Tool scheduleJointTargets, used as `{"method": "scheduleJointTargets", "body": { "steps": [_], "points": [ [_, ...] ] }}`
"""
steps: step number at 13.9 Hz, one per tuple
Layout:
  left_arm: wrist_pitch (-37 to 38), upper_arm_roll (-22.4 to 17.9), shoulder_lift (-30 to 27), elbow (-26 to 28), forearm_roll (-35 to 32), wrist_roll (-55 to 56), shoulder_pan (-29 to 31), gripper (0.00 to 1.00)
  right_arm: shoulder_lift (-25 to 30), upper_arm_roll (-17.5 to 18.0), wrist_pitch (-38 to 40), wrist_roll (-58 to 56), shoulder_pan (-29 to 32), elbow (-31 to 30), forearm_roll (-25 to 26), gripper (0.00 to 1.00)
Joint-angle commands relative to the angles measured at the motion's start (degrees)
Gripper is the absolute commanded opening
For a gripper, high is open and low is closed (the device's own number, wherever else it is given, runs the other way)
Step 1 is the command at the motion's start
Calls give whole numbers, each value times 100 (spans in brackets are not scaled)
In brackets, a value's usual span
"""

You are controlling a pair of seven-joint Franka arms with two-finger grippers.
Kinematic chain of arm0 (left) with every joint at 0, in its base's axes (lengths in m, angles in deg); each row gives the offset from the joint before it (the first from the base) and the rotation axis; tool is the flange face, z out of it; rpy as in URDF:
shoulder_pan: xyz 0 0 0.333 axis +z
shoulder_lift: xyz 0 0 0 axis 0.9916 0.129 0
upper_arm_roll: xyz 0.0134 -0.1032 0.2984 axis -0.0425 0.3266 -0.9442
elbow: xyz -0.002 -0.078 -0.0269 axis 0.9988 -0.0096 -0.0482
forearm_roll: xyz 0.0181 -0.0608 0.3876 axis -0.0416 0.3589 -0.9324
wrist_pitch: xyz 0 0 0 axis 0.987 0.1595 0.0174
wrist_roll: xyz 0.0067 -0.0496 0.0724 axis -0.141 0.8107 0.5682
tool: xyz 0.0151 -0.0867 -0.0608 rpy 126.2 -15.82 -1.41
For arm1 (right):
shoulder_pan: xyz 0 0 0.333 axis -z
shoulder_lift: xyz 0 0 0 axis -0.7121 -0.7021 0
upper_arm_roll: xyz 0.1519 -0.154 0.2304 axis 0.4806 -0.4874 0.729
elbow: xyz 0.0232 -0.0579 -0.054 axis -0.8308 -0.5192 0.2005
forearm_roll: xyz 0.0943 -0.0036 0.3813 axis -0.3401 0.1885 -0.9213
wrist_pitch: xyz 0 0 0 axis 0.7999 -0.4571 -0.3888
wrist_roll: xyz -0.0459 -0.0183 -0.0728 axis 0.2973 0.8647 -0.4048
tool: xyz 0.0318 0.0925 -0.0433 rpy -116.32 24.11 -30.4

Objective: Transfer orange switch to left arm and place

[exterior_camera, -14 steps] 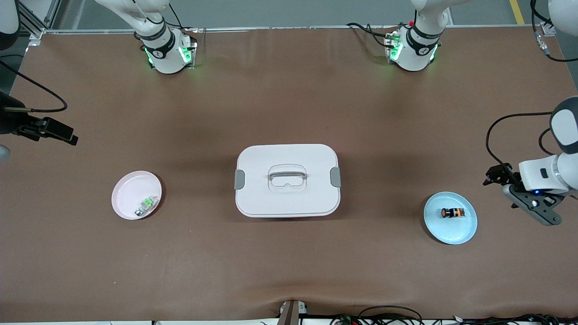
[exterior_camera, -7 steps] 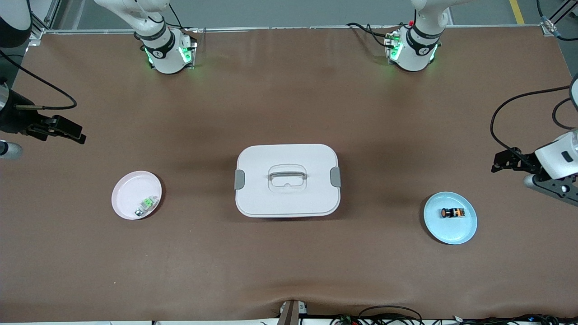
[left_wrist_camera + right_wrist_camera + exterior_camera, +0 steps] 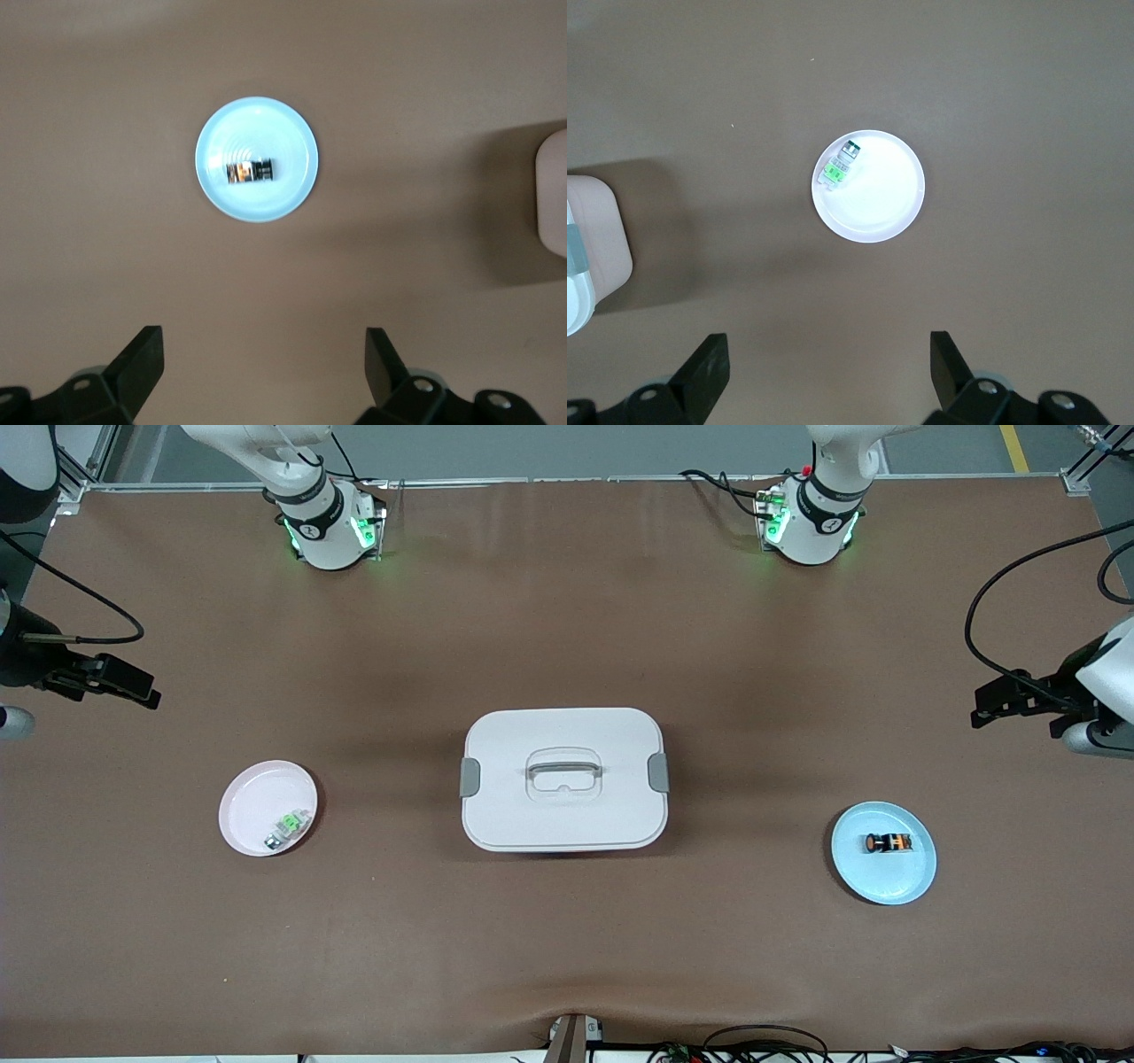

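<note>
The orange switch (image 3: pixel 888 842) lies on its side on a light blue plate (image 3: pixel 877 879) toward the left arm's end of the table. It also shows in the left wrist view (image 3: pixel 249 171) on that plate (image 3: pixel 266 124). My left gripper (image 3: pixel 262 365) is open and empty, high over bare table beside the plate. The white box (image 3: pixel 563 779) stands with its lid on at the table's middle. My right gripper (image 3: pixel 828 365) is open and empty, high over the table beside a pink plate (image 3: pixel 881 204).
The pink plate (image 3: pixel 255 797) toward the right arm's end holds a small green and clear component (image 3: pixel 285 826), which also shows in the right wrist view (image 3: pixel 840 165). Box edges show in both wrist views (image 3: pixel 554 190) (image 3: pixel 594 252). Cables hang by both wrists.
My left gripper has risen, with a smaller shift sideways, and still shows at the edge of the front view. The right wrist has shifted only slightly.
</note>
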Motion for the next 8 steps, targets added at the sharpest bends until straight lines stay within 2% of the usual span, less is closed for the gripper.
{"method": "scheduleJointTargets", "body": {
  "steps": [1,5,8],
  "points": [
    [240,138,-226,128,45,491,30,100,197,-115,-73,-17,-101,-219,48,100],
    [364,261,-323,6,-25,458,29,100,215,-124,-82,-17,-66,-245,13,100],
    [364,201,-288,-83,-34,387,82,100,215,-115,-82,-17,-48,-245,-31,100]
  ]
}}
